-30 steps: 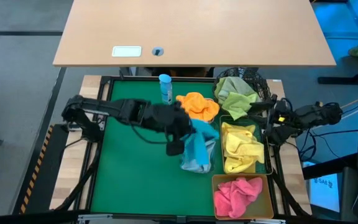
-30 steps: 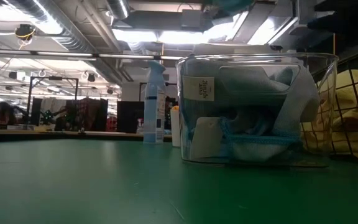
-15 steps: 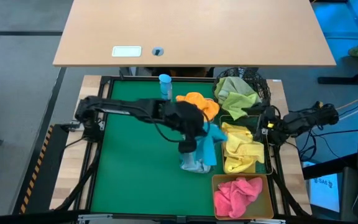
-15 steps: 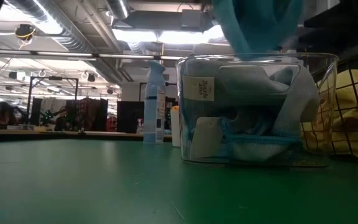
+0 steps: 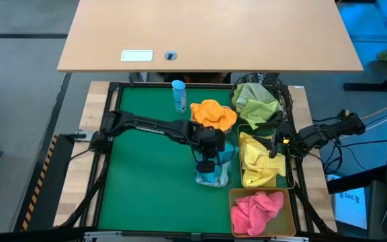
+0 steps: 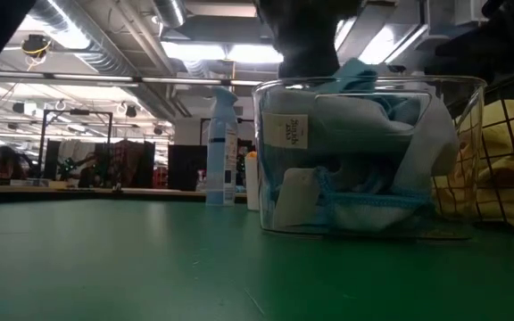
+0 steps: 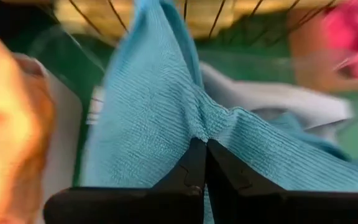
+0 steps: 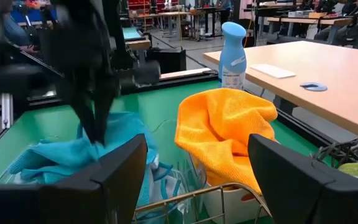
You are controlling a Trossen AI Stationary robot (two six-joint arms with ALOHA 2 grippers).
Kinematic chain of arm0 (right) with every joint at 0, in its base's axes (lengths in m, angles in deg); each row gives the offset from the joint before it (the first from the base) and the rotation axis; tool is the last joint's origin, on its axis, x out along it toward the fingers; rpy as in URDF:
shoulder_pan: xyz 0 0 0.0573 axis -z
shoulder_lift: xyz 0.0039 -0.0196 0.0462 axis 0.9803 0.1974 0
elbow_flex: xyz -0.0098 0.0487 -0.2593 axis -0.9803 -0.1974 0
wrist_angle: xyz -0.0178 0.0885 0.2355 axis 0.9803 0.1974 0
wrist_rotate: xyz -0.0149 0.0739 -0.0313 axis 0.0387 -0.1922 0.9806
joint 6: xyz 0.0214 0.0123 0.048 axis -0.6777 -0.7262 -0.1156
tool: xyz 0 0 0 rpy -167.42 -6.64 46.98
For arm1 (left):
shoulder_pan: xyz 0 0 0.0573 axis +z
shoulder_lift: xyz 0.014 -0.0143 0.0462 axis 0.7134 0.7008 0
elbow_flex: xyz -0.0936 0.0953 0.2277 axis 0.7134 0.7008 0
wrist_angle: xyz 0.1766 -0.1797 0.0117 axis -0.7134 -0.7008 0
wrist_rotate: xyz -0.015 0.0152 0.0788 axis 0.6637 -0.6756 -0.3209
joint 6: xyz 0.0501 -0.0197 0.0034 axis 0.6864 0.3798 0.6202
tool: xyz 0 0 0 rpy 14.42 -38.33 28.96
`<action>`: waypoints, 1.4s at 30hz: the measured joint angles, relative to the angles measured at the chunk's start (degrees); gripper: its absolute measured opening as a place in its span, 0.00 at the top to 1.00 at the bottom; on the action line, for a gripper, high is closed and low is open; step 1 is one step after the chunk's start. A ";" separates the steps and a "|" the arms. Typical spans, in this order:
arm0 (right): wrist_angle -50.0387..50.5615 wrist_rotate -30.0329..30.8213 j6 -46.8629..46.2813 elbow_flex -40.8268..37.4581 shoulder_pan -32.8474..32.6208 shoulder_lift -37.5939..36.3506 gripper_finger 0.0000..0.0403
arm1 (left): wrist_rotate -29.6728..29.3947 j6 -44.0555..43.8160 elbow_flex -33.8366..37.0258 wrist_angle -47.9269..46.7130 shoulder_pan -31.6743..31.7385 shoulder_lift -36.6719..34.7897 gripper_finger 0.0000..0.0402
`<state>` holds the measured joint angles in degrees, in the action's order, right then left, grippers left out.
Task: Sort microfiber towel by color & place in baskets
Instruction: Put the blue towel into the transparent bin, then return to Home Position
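Your left gripper (image 7: 199, 149) has its two dark fingers pinched shut on a teal blue ribbed microfiber towel (image 7: 166, 118), and it hangs right over the clear plastic tub (image 6: 368, 156), with the cloth draping down into the tub beneath it. Beside it, the orange towel (image 5: 213, 113) fills the white tub. Your right gripper (image 5: 275, 142) waits with fingers spread wide over the rectangular wire basket (image 5: 289, 168) holding yellow towels (image 5: 259, 158).

Teal ribbed towel (image 7: 166, 118) in clear tub (image 6: 368, 156). Orange towel (image 5: 213, 114), light green towel (image 5: 254, 101) in black mesh basket (image 5: 281, 91), yellow towels (image 5: 259, 160), pink towel (image 5: 255, 210) in amber tub (image 5: 232, 196). Mat (image 5: 146, 181) green, bottle (image 5: 179, 95) light blue.
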<state>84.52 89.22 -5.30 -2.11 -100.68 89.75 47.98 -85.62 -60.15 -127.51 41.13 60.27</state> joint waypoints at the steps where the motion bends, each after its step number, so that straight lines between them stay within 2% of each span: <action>1: 0.02 0.00 0.00 0.00 0.00 0.00 0.31 | -0.03 0.00 0.00 -0.06 0.00 1.05 1.00; 10: 0.24 -2.17 0.79 0.00 0.00 0.00 0.31 | -1.34 0.04 0.00 0.23 0.26 9.01 1.00; 16: -1.62 -3.49 3.51 0.02 0.08 0.00 0.31 | -1.55 -0.08 -0.02 0.14 0.26 9.85 1.00; 20: -4.80 -4.57 7.66 0.02 3.01 0.00 0.31 | -3.69 -0.33 -0.02 0.16 0.22 9.65 0.96; 22: -5.20 -6.91 8.92 0.02 5.93 0.00 0.31 | -3.98 -0.36 -0.02 0.14 0.23 9.61 0.93; 31: -4.55 -24.53 8.94 0.02 21.26 0.02 0.31 | -4.28 -0.44 -0.11 -0.13 0.26 9.56 0.82; 36: 1.41 -26.05 4.96 0.02 25.22 0.03 0.31 | -4.25 -0.22 -4.01 -4.46 0.26 9.41 0.81; 42: 3.16 -28.98 3.82 0.02 25.09 0.02 0.31 | -4.20 -0.24 -11.67 -9.36 0.26 9.20 0.81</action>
<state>87.68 60.24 -1.48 -2.09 -75.59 89.77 43.77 -85.86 -71.82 -136.88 41.39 69.47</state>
